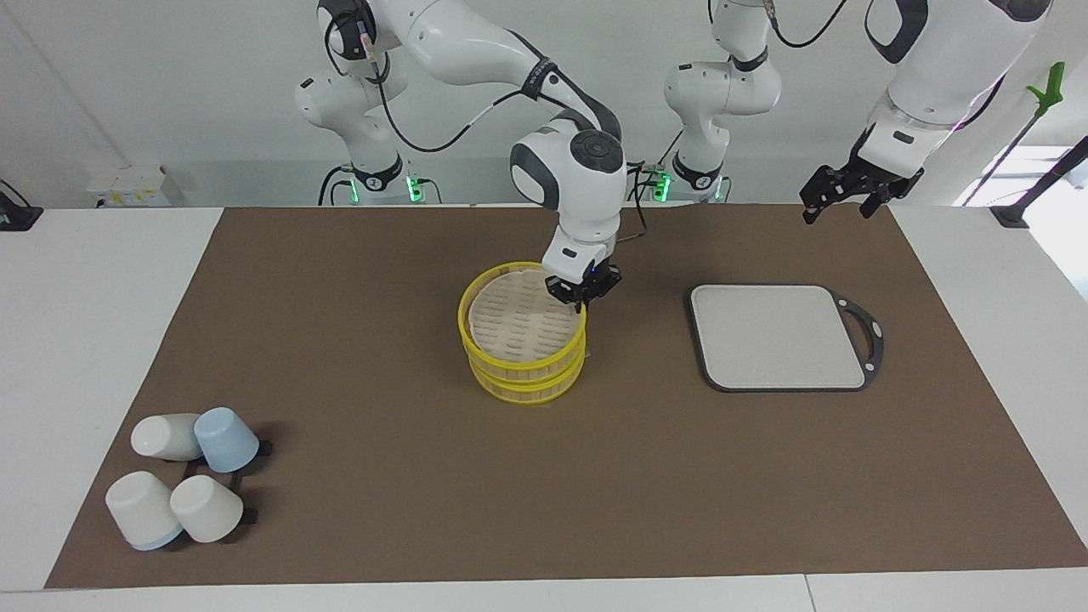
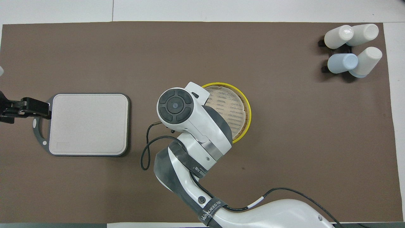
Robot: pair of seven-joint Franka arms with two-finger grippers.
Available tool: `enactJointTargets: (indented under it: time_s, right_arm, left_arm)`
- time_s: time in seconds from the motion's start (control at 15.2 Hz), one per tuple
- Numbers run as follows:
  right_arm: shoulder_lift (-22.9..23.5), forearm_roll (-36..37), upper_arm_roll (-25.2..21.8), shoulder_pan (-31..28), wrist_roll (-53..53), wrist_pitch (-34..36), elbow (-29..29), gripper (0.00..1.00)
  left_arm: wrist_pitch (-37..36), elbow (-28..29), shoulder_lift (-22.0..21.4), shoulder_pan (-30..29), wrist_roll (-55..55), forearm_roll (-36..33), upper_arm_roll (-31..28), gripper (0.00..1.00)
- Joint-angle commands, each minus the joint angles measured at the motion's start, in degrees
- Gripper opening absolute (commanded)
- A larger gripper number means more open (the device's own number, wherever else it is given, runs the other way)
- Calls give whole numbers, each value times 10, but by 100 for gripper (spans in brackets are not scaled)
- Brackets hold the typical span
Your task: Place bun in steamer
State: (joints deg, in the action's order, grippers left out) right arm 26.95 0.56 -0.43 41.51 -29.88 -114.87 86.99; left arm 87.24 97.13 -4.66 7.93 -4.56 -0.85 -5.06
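**At the middle of the counter: lid on the steamer, bun hidden beneath**

On the brown mat (image 1: 425, 510) that covers the counter (image 1: 102, 340), the largest flat thing is the grey board (image 1: 778, 336), which lies bare toward the left arm's end, its handle turned outward. It looks like a staging spot that nothing now needs.

In the middle of the mat stands the steamer (image 1: 523, 378), its yellow rim showing as a lower tier, with the lid (image 1: 514, 319) on top of it. The lid looks a shade off-centre, shifted toward the right arm's end, so it may not be fully seated; I cannot tell for sure. The bun is not visible in either view; judging by the closed basket, it probably lies inside under the lid, which would mean the task is about done.

The right claw (image 1: 583, 293) is at the lid's rim on the side facing the board, pinching that rim, most likely because the thin edge is the only part its fingers can take. From above the arm's wrist covers this grip.

The left claw (image 1: 841, 194) hangs in the air above the mat's edge near the board, fingers spread, holding nothing; that arm waits out of the way.

Four cups (image 1: 183, 489) cluster at the right arm's end, farthest from the robots, well apart from the work.
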Motion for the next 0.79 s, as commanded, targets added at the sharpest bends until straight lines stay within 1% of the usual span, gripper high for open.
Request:
enactJointTargets:
  time_s: [0.0, 0.2, 0.39, 0.53, 0.59, 0.66, 0.72]
  right_arm:
    - [-15, 8, -1, 2, 3, -25, 27, 0]
    - [-20, 1, -1, 2, -2, -59, 45, 0]
    - [-18, -2, -1, -3, -3, -80, 44, 0]
    - [-18, -25, -1, -3, -4, -84, 47, 0]
    - [-19, -33, -1, -3, -4, -86, 49, 23]
    - [-20, -33, -1, -2, -4, -85, 51, 76]
    - [-20, -32, -2, -1, -4, -79, 48, 100]
  left_arm:
    - [-16, -21, 14, 0, 10, -3, 1, 100]
    - [-18, -28, 25, 1, 15, -2, 1, 100]
    - [-18, -29, 24, 0, 16, -2, 2, 100]
    - [-18, -29, 18, -5, 15, 1, 10, 100]
    - [-17, -28, 16, -7, 15, 8, 11, 100]
    - [-14, -28, 15, -7, 15, 15, 8, 100]
    - [-9, -27, 14, -7, 16, 24, 6, 100]
